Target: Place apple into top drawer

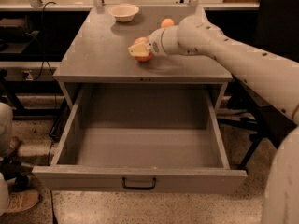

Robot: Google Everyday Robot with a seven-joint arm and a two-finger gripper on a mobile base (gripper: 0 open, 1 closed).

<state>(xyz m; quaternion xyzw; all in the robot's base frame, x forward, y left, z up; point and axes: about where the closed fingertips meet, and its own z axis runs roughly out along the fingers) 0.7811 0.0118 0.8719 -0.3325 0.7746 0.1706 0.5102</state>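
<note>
The apple (144, 57), reddish-pink, sits on the grey cabinet top near its middle. My gripper (138, 50) reaches in from the right and is right at the apple, with its pale yellowish tip across the fruit's near side, so part of the apple is hidden. The apple rests on the surface, not lifted. The top drawer (140, 180) is pulled fully open below the cabinet top, with a black handle (139, 185) on its front panel, and nothing lies inside it.
A small orange fruit (167, 22) lies behind my arm on the cabinet top (93, 55). A pale bowl (124, 11) stands at the back left. Black stands and cables flank the cabinet. A person's shoe (18, 200) is at the lower left.
</note>
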